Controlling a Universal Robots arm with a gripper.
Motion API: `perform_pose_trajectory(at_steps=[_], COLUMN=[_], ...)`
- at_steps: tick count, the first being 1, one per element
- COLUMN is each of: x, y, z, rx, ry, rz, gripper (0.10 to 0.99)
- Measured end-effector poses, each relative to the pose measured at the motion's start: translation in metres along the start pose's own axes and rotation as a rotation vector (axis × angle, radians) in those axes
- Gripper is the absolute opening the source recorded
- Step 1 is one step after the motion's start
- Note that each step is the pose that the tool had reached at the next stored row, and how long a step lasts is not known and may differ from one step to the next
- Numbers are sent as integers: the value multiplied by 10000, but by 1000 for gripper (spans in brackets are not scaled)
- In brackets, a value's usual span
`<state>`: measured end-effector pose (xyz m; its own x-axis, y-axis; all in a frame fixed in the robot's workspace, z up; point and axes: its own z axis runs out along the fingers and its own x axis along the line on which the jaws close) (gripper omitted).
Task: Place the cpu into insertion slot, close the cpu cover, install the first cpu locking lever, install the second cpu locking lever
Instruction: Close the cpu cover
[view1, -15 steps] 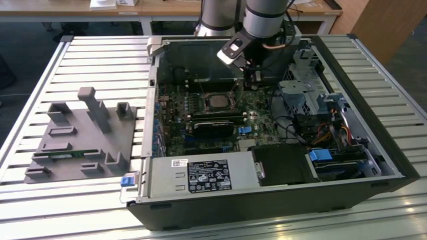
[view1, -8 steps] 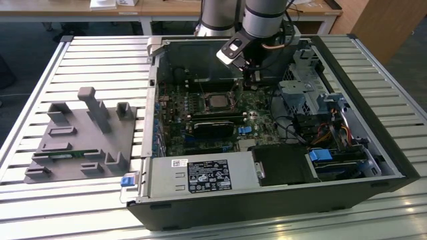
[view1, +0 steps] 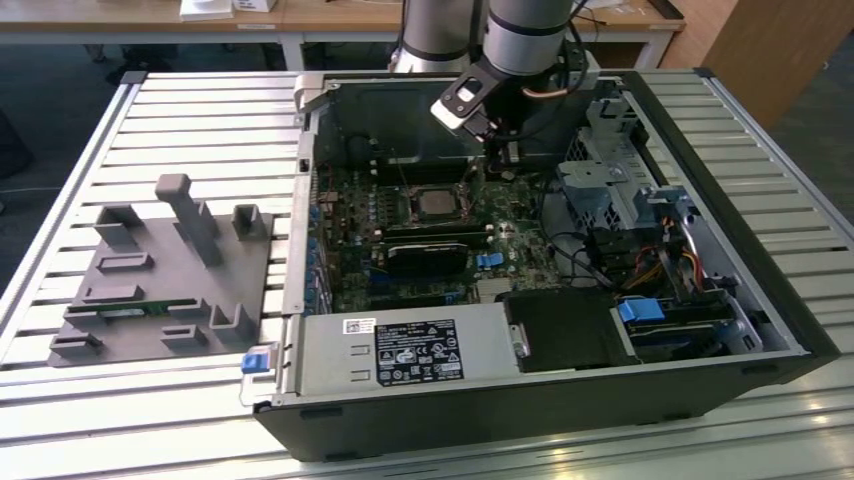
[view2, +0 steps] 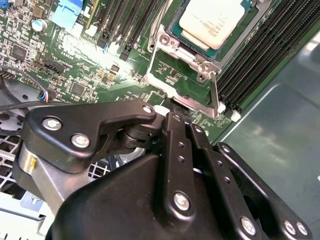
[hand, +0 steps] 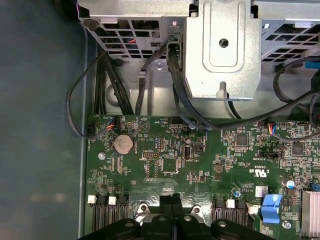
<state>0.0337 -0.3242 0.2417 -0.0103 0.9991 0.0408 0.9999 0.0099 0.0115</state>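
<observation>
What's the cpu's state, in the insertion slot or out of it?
In. In the second wrist view the cpu lies flat inside the silver metal rim of the insertion slot, its pale top facing up.

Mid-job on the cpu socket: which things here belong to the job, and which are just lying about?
Job:
cpu
cpu cover, the silver frame around it
hand, shut, close beside that frame

Lying about:
grey fixture tray
power supply box
blue connector
coin cell

The cpu (view2: 210, 22) is pale silver-grey, the motherboard (hand: 130, 172) green (with a blue connector (hand: 271, 207)).
</observation>
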Motion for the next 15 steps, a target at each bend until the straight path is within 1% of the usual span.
perform_pose_trajectory(at_steps=[15], x=[0], y=[-36], z=[0], rx=[0], ry=[0], rz=[0], gripper=[106])
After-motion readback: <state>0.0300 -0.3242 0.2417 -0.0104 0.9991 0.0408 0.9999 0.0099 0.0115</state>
